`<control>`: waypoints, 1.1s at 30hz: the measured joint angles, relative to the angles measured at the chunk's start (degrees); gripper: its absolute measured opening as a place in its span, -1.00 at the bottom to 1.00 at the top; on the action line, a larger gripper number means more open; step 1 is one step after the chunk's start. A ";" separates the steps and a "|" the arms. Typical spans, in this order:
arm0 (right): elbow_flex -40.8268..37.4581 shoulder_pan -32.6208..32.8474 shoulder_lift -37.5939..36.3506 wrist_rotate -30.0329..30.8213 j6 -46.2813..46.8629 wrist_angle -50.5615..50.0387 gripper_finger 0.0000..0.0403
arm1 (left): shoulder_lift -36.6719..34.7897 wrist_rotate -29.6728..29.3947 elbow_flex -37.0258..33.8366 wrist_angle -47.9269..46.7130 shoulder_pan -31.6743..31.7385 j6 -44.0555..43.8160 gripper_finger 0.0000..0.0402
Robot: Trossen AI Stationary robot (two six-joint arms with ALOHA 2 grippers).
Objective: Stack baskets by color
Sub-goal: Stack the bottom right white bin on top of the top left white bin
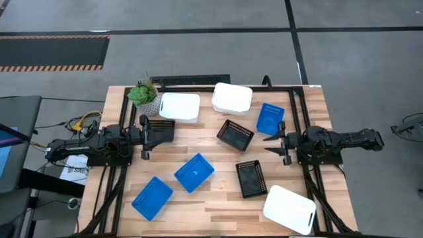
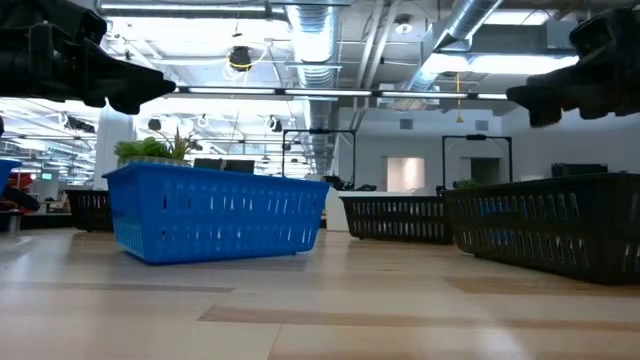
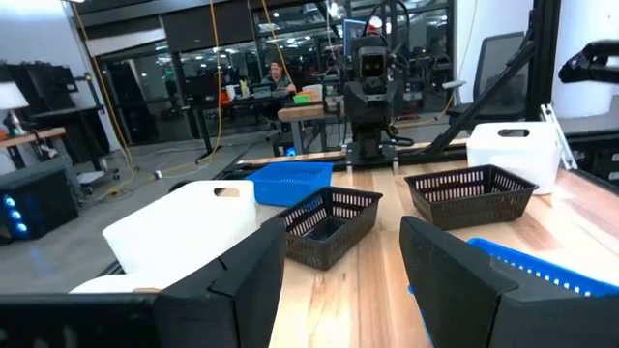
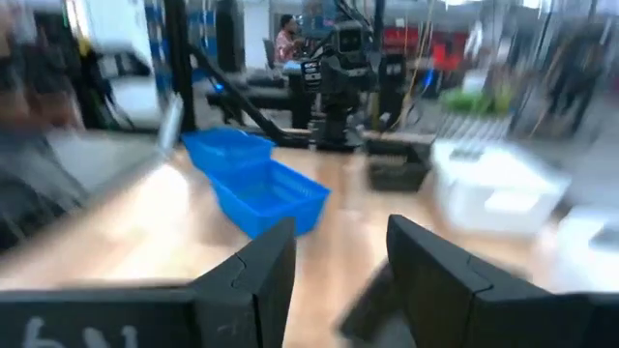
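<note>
None of the nine small plastic baskets is stacked yet: all lie singly and empty on the wooden table [image 1: 218,201]. The released, empty right pincer [image 1: 276,141] at middle right hangs nearest the tilted bright blue basket [image 1: 269,118] just above it (long axis running up-down), while the slotted black basket [image 1: 235,135] lies left. The left pincer [image 1: 144,137], also released, waits at middle left beside a slotted black basket.

A robotics lab in an open industrial hall: exposed ceiling ducts [image 2: 330,40], grey concrete floor [image 1: 198,53], workbenches with a seated person [image 3: 278,75] behind.
</note>
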 joint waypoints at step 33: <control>-0.04 0.04 0.00 -0.57 2.82 8.33 -0.06 | 0.00 -8.25 0.01 3.29 -0.02 -17.59 -0.02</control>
